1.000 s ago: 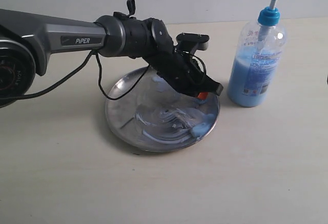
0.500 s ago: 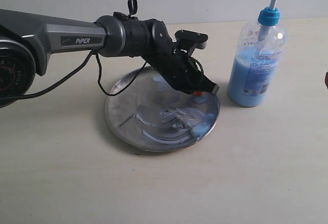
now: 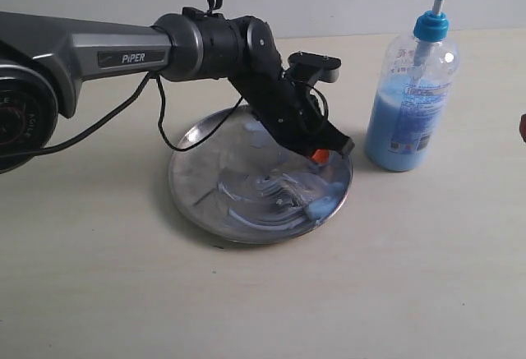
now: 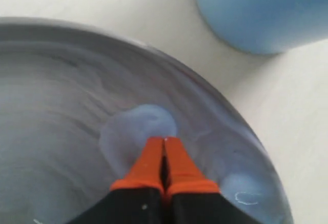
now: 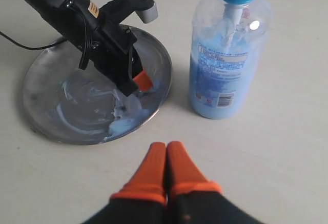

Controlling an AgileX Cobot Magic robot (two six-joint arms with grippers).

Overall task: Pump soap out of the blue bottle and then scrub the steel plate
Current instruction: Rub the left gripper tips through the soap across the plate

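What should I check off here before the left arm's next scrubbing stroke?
1. Soap on the plate: ok, blobs and smears.
2. Left tool shut, tips at a soap blob: ok.
3. Tips pressing on the plate: cannot tell.
4. Bottle upright, apart from the plate: ok.
5. Right tool shut, empty, off the plate: ok.
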